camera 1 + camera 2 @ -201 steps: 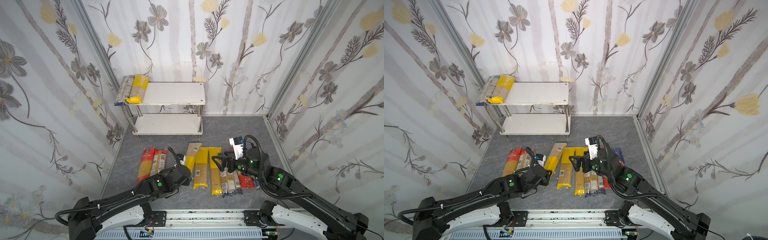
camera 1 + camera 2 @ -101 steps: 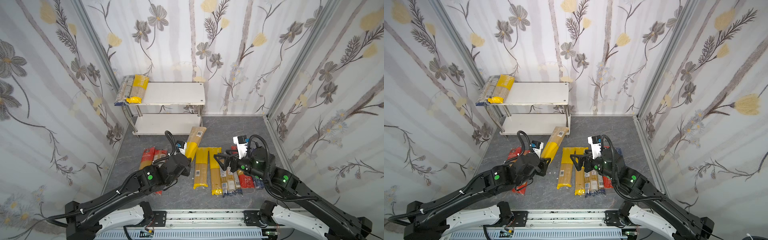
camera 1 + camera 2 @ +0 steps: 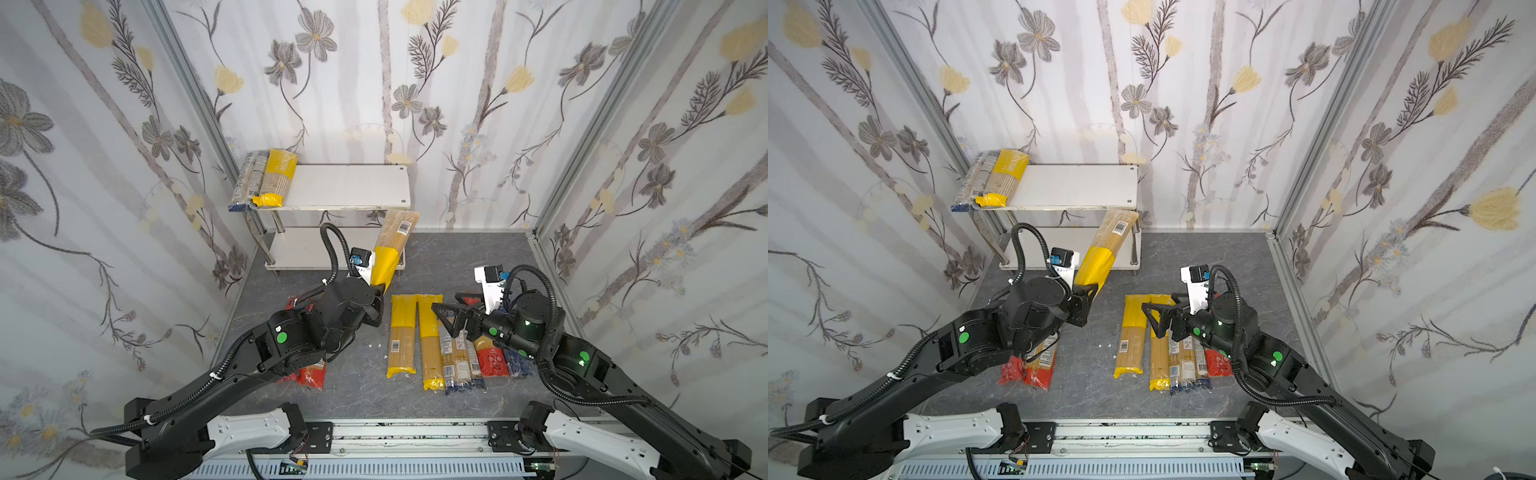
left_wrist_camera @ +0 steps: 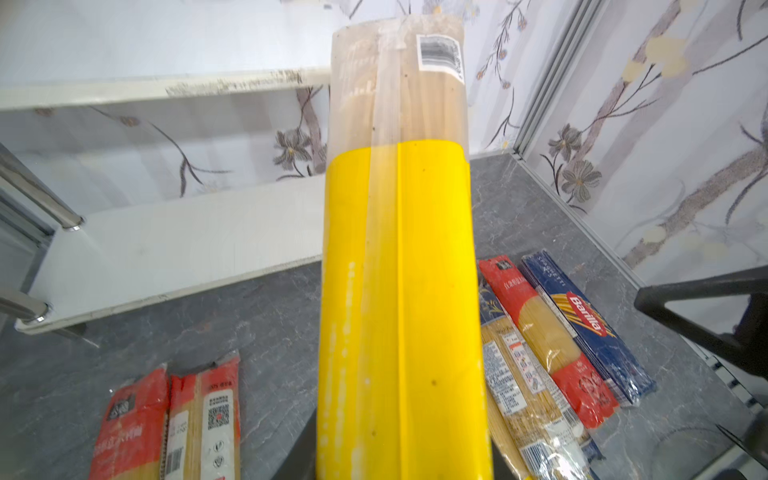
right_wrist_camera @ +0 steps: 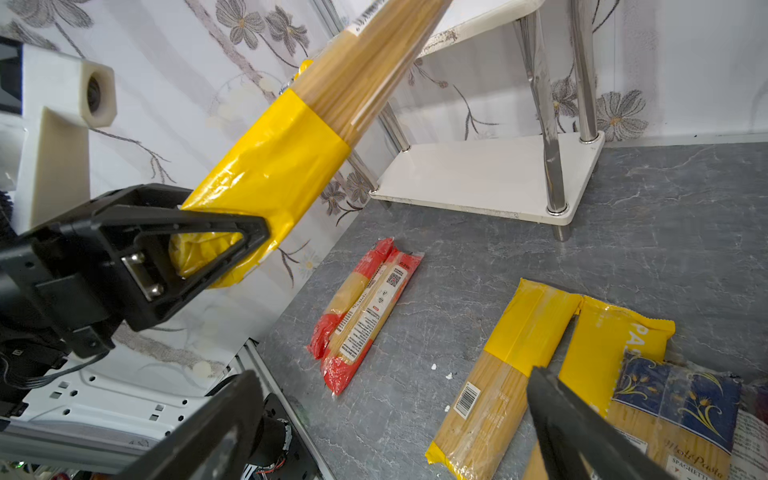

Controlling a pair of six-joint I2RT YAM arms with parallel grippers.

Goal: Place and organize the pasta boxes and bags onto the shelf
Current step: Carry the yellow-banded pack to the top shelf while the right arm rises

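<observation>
Yellow-ended pack (image 3: 392, 245): lifted off the table, tilted, in front of the shelf (image 3: 353, 187) by its right front post. Its clear barcoded end points up toward the top board's front edge; I cannot tell whether they touch.
Handling: probably light and stiff along its length, but the strands inside are brittle and the film looks slick. Held by one end, it can likely lever and swing.
Where to hold: a grip nearer the middle would steady it. The present grip is at the crumpled yellow end.
Left pincer (image 3: 1084, 296): narrowly set, pinching that yellow end across its width. The right wrist view shows film bunched between the fingers.
Right pincer (image 3: 446, 320): spread wide and empty. It hovers over the row of packs (image 3: 403, 332) on the table, well in front of the shelf.
Shelf load: two packs (image 3: 266, 178) lie side by side at the top board's left end; the rest of that board and the lower board are bare.
Table (image 3: 457, 257): red-ended packs (image 3: 309, 374) lie in front of the shelf's left side, partly under the left arm. A blue Barilla pack (image 4: 590, 324) lies at the far right of the row.
</observation>
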